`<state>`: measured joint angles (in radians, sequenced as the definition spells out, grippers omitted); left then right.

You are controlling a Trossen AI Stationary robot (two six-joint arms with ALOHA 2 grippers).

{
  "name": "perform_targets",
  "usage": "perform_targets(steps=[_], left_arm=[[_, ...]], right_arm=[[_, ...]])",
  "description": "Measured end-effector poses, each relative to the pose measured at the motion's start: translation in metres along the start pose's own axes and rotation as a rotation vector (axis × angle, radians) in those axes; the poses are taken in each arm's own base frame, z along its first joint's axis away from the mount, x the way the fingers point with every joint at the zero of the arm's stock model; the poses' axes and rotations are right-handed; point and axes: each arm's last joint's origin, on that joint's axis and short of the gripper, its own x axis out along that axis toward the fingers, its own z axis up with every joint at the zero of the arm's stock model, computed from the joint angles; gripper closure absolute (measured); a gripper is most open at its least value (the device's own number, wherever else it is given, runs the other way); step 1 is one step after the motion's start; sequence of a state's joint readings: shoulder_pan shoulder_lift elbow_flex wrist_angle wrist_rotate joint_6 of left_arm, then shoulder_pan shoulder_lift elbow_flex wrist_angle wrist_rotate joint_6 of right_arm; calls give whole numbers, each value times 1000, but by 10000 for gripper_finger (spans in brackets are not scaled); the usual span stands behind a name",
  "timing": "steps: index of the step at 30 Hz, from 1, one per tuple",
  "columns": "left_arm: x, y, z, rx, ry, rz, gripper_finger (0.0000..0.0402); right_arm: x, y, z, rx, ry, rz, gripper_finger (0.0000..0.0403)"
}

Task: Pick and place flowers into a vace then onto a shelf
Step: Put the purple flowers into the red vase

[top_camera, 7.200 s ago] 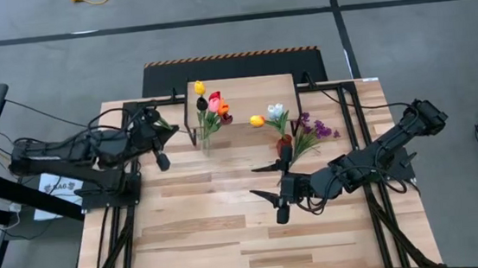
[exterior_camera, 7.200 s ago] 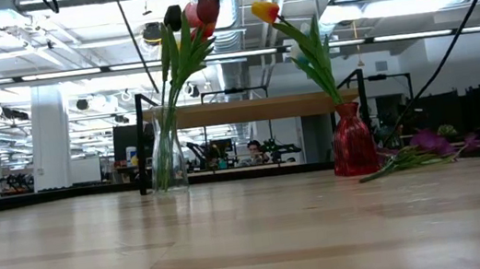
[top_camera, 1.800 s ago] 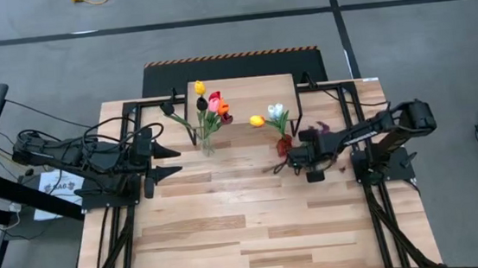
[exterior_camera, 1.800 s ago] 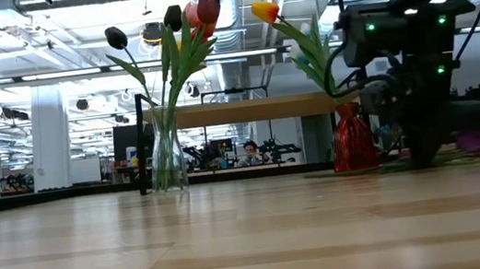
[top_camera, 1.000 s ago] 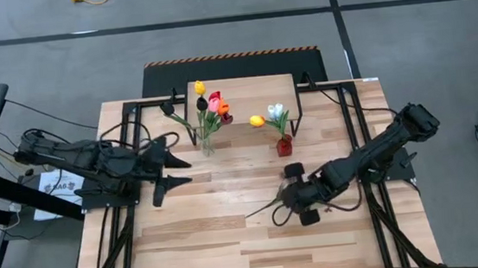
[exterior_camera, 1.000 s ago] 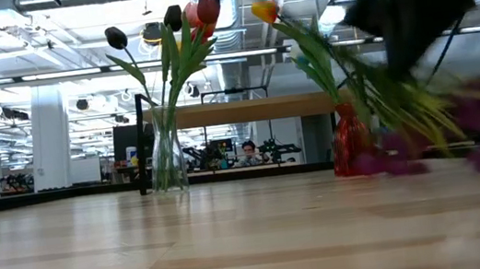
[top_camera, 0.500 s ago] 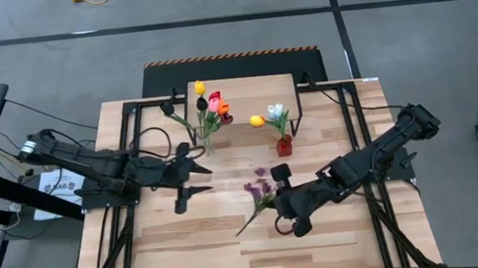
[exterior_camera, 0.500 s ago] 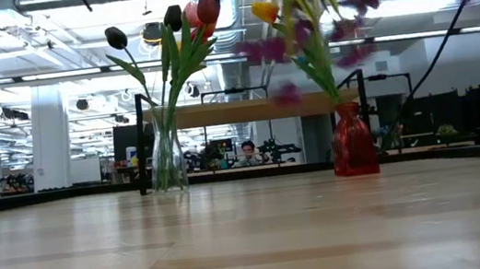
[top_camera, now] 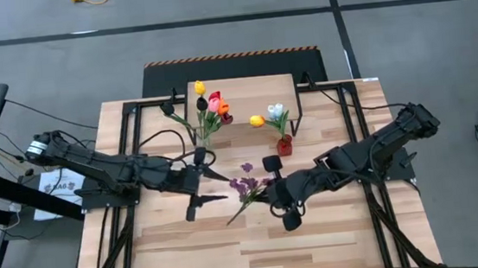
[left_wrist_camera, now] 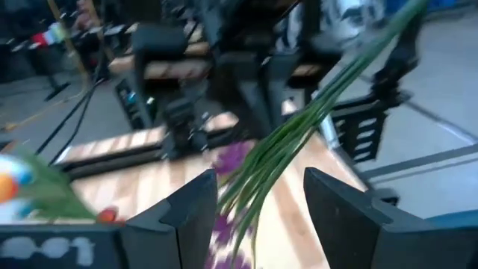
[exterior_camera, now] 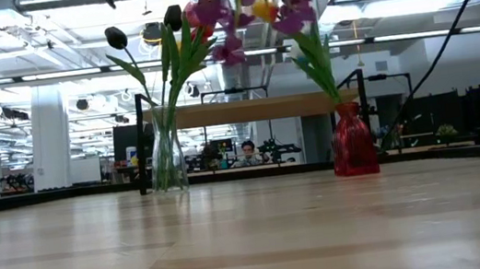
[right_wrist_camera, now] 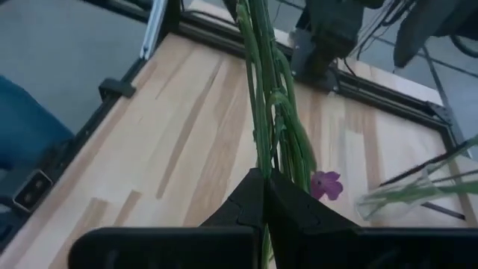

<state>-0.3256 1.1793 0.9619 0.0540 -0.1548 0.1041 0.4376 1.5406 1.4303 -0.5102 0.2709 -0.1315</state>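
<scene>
Purple blossoms (top_camera: 245, 185) on long green stems hang in the air above the middle of the surface (top_camera: 257, 245), held by the right pincer (top_camera: 274, 202), whose fingers are pressed tight together on the stems. In the right wrist view the stems (right_wrist_camera: 263, 112) run straight out from between the closed fingers (right_wrist_camera: 246, 202), with one small purple flower (right_wrist_camera: 326, 184) showing beside them. The stem ends point toward the left arm.

The left pincer (top_camera: 198, 183) sits just beside the sprig, on its left, with its fingers spread apart and nothing between them touching. In the left wrist view the green stems (left_wrist_camera: 299, 134) pass in the gap between the two fingers (left_wrist_camera: 190, 209), with purple blossoms blurred below.

From the low view the purple blossoms (exterior_camera: 284, 8) show near the top, well above the boards. A clear glass vase (exterior_camera: 166, 153) holds tulips (exterior_camera: 184, 26) in dark, red and pink, and a red vase (exterior_camera: 354, 143) holds a yellow tulip (exterior_camera: 264, 9). Both vases stand on the surface in front of the shelf (exterior_camera: 246, 110), which is a light wooden board on black legs at the far edge.
</scene>
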Motion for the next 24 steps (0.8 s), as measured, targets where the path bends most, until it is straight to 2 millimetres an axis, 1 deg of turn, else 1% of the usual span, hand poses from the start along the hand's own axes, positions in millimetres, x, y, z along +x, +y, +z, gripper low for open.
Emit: perform_targets(steps=[7, 13, 18, 24], left_arm=[[6, -2, 1, -2, -36, -35, 209], [22, -4, -6, 35, -29, -30, 209], [30, -2, -7, 45, -17, -24, 209], [31, 0, -4, 56, -45, -19, 209]], right_arm=[[2, -8, 5, 9, -59, 15, 403], [11, -13, 6, 18, -84, 41, 403], [13, -15, 5, 14, -86, 38, 403], [14, -16, 6, -2, -100, 43, 403]])
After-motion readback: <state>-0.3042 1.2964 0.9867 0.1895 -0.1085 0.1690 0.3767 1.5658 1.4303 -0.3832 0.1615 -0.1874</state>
